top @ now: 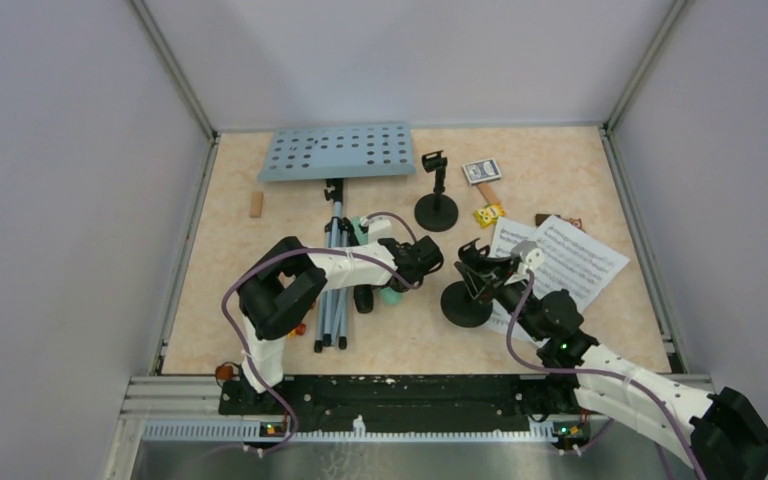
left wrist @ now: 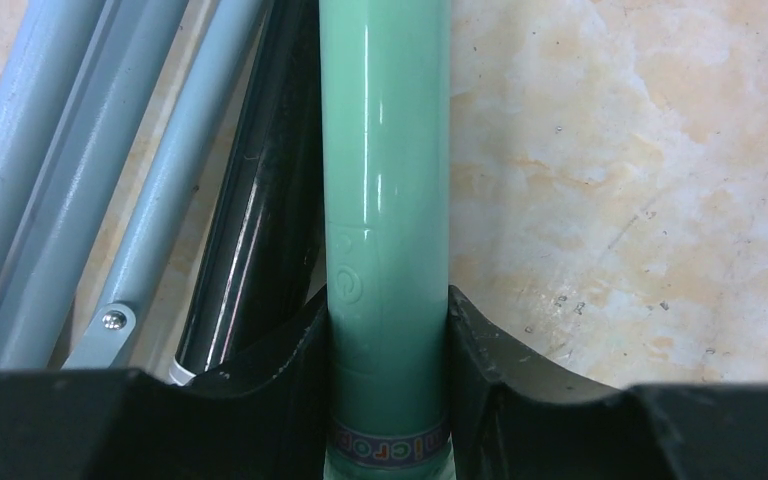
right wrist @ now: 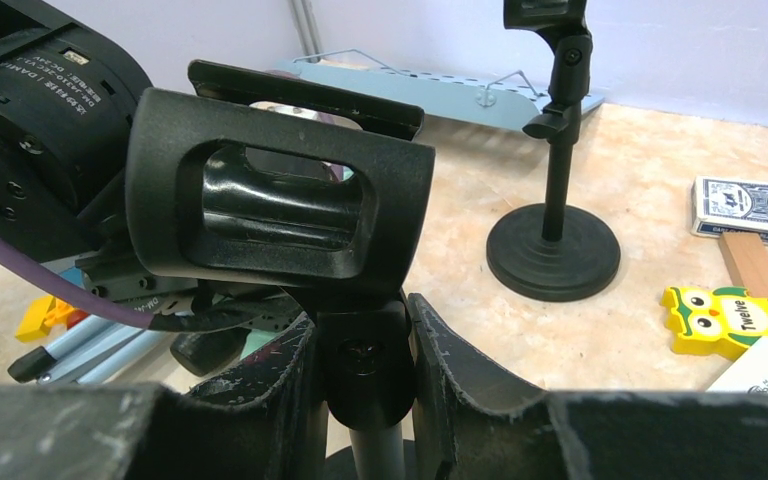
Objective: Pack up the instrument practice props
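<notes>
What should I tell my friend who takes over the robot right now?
Left gripper: shut on the mint-green microphone, beside the black microphone and silver tripod legs.
Right gripper: shut on the near mic holder, just below its clip.
Far mic holder stands upright; pale-blue music desk lies at the back; sheet-music pages lie on the right.
Done: nothing visibly packed away. Left: all of it; no box in view.

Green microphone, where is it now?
In the left wrist view the mint-green microphone is pinched in the jaws of the left gripper, on the left arm's side of the table, with the black microphone and grey tripod legs right beside it.
</notes>
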You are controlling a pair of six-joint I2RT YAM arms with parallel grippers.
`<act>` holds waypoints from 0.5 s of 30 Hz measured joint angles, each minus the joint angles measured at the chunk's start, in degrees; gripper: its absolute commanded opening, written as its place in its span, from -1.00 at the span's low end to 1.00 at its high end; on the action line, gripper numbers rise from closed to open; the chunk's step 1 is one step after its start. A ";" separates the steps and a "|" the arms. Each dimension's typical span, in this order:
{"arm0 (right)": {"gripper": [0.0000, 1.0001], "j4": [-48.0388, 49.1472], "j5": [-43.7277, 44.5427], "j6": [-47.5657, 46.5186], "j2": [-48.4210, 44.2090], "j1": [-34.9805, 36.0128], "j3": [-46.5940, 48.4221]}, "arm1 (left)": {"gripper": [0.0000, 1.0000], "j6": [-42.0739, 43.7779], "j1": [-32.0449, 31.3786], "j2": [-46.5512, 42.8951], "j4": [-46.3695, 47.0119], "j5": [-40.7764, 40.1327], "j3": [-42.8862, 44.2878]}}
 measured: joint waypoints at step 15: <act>-1.00 3.58 1.73 0.02 4.42 0.00 -0.20 | 0.35 5.33 0.00 -2.29 1.42 -0.26 -2.93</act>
